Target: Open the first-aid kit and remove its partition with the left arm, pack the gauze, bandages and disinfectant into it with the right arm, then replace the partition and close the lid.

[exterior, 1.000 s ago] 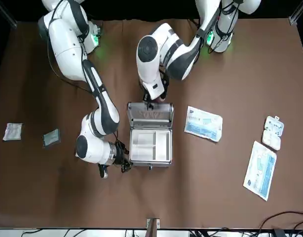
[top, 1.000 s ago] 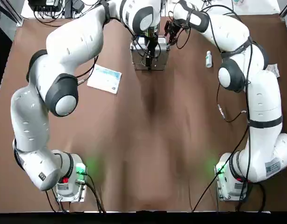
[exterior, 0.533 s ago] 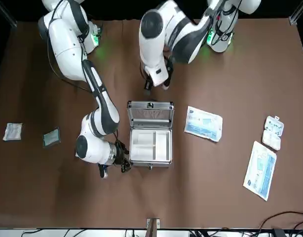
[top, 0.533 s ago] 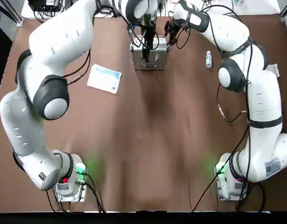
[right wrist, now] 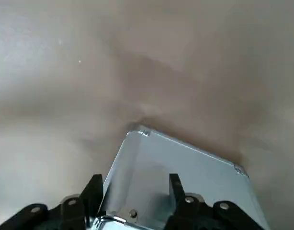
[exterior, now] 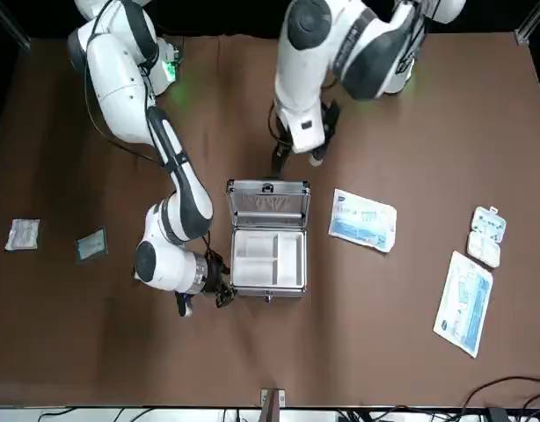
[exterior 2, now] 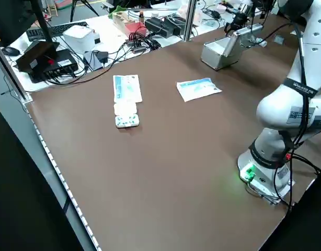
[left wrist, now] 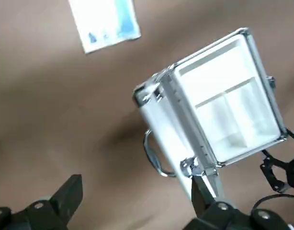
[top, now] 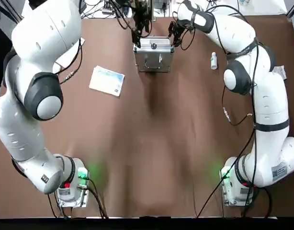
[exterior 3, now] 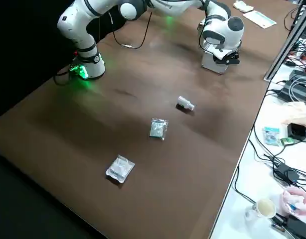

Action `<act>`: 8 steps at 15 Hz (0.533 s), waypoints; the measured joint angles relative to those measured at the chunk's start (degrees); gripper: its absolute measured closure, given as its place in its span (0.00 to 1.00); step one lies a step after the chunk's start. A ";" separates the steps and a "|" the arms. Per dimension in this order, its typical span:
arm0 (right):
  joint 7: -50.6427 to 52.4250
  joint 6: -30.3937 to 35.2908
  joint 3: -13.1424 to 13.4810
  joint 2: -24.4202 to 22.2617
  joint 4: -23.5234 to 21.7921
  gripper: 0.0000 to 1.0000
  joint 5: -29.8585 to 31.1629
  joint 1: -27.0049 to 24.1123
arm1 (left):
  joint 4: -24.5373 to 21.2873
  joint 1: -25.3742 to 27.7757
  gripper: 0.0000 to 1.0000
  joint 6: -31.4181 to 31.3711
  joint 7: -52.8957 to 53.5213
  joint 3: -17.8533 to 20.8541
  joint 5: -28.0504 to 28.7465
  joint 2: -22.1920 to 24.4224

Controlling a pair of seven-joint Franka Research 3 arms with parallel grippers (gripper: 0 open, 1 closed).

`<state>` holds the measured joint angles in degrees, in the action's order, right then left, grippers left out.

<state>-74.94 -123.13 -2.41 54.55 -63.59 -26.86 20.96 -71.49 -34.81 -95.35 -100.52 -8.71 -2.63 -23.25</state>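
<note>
Open first-aid kit (exterior: 269,268), lid (exterior: 268,204) raised, outside the left gripper's (left wrist: 137,194) parted jaws.

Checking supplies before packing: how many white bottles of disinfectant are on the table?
1. The disinfectant bottle lies right of the first-aid kit, beside the right arm. Another could be hidden beneath the arms.

"What lies flat near the 2-part white case (exterior 2: 126,114)?"

"1 blue-white packet (exterior 2: 127,88), touching it; 1 more packet (exterior 2: 197,89) sits apart; the silver first-aid kit (exterior 2: 218,54) stands beyond, lid (exterior 2: 237,44) raised."
</note>
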 joint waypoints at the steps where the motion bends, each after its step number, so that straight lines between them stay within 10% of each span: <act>1: -0.05 0.08 -0.05 0.00 0.00 0.33 -0.03 -0.04 | 0.34 0.76 0.00 -0.01 3.31 0.22 0.00 0.01; 8: -0.48 0.07 -0.16 -0.17 0.95 0.31 -0.29 -1.52 | 0.74 2.13 0.00 -4.70 29.50 1.36 2.18 -0.09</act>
<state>-75.42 -123.06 -2.57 54.38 -62.64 -27.15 19.44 -70.75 -32.68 -100.05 -71.02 -7.35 -0.45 -23.33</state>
